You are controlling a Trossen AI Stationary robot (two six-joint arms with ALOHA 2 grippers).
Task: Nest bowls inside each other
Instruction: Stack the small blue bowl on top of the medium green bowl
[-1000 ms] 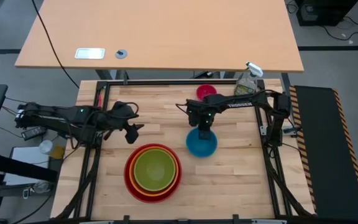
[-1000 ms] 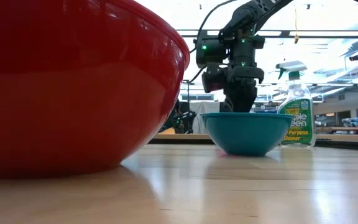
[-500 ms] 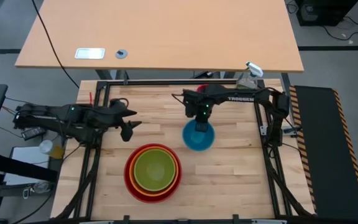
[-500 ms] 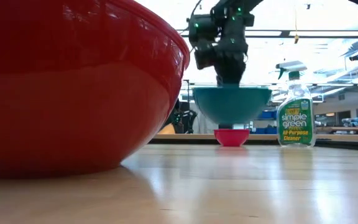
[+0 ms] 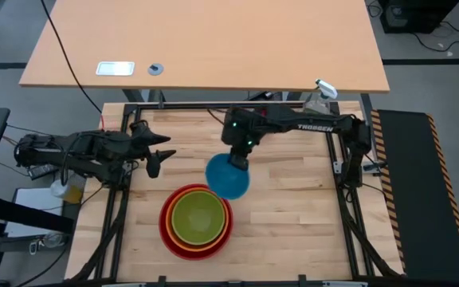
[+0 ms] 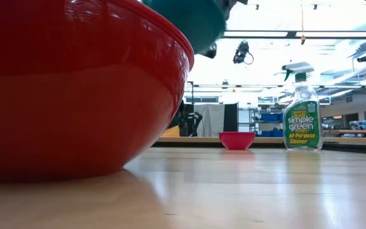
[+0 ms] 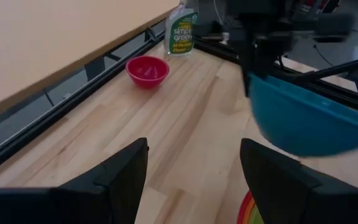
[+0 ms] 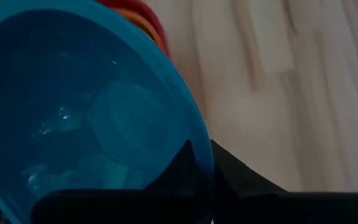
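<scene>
The blue bowl (image 5: 228,178) hangs in the air just right of and beyond the stack, with my right gripper (image 5: 238,159) shut on it. In the low view the blue bowl (image 6: 196,22) shows high up. The stack is the green bowl (image 5: 197,218) inside the orange bowl (image 5: 173,237), inside the red bowl (image 5: 164,226), resting on its base near the table's front. The small pink bowl (image 7: 146,70) stands on its base near the far edge; the right arm hides it from above. My left gripper (image 5: 156,156) hovers open left of the stack, holding nothing. My right gripper holds the blue bowl by its rim (image 8: 199,138), on the bowl's far side. One finger (image 8: 185,163) is inside the bowl and the other finger (image 8: 232,173) outside. The fingers slant down from the far side. The bowl is lifted clear of the table and tilted.
A clear spray bottle (image 5: 319,100) with a green label stands at the far right corner, beside the pink bowl (image 6: 236,140). Bare wood (image 5: 293,215) lies right of the stack. A black frame rail (image 5: 213,106) runs along the far edge.
My right gripper has risen and swung toward the left, toward the stack. The blue bowl has come off the table with it, lifted clear and tipped, uncovering the pink bowl behind it in the low view. My left gripper has drawn back left and tipped up a little.
</scene>
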